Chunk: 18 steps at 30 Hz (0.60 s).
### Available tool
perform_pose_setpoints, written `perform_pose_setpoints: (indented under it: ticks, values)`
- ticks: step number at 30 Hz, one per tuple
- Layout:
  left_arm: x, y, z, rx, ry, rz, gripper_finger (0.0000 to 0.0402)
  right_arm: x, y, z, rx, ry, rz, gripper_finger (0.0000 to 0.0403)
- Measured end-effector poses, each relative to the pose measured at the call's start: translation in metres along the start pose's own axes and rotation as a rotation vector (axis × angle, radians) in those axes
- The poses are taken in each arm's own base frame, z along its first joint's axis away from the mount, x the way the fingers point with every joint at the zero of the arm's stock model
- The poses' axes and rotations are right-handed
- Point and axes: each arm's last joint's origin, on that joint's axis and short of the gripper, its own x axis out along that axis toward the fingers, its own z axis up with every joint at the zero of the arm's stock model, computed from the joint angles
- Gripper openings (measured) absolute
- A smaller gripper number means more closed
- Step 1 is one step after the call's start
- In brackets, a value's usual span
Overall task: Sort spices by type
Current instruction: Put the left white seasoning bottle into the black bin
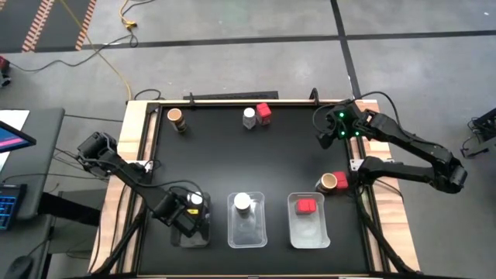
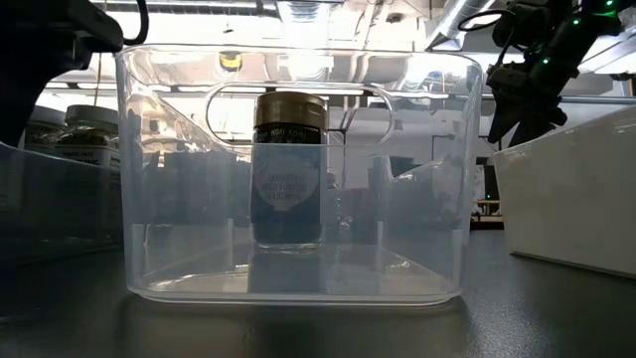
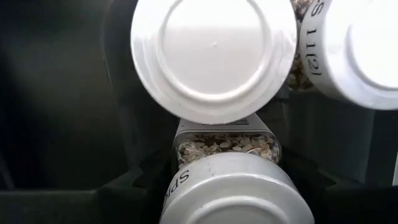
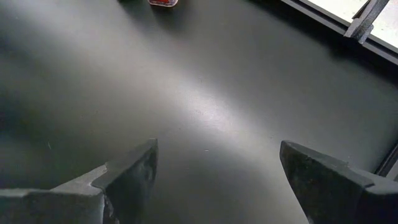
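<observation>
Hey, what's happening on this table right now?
A two-armed robot is sorting spice jars into clear trays. The left gripper is down over the left tray, part open around a white-capped jar. The right gripper hangs open near the far right corner. The middle tray holds one gold-capped jar, the right tray a red-capped one.

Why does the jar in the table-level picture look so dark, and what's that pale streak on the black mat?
Low view: bright ceiling lights behind leave the jar in its clear tray backlit. Right wrist view: the streak is glare on the black mat, between the open, blurred fingers.
</observation>
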Motion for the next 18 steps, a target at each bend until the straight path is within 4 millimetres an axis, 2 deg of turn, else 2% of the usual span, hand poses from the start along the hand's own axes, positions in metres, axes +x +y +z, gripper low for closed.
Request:
perform_pose_setpoints:
  ticks: [18]
  values:
    - [0.0,-0.0021,-0.0012,-0.015,0.011,-0.023,0.0201,0.0,-0.0001,0.0,-0.001,0.0,0.0,0.0363]
